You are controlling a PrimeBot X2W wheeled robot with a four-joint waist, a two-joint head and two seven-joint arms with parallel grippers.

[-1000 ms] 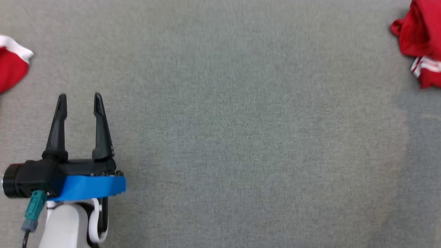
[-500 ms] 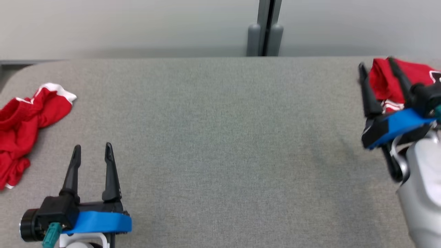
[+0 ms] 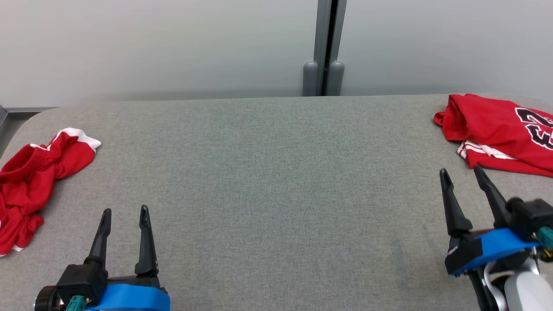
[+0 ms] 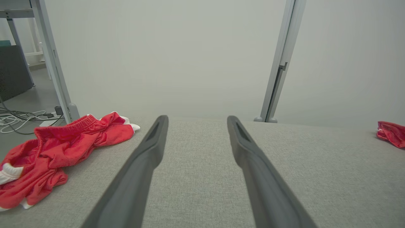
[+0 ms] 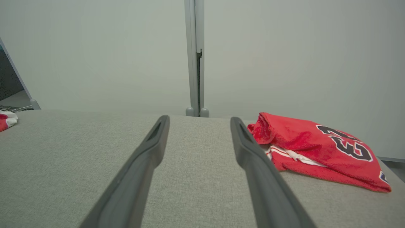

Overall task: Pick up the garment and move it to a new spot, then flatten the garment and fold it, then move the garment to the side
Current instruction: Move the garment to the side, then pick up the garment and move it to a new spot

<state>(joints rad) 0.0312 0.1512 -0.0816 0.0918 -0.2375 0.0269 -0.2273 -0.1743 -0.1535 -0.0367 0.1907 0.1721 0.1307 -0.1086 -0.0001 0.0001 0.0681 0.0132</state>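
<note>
A crumpled red garment with white trim lies at the left end of the grey table; the left wrist view shows this garment lying left of the fingers. My left gripper hovers open and empty near the front edge, to the right of it. A second red garment, folded and bearing black numerals, rests at the far right. My right gripper stands open and empty just in front of it. In the right wrist view the folded garment sits right of the fingers.
A pale wall with a grey vertical post runs behind the table. Beyond the table's left end are a metal frame leg and cables on the floor. Bare grey cloth spans the wide middle between the two garments.
The head camera has tilted up, bringing the wall and both garments into view. My right gripper has come into view and drawn back from the folded garment toward the front edge, open throughout.
</note>
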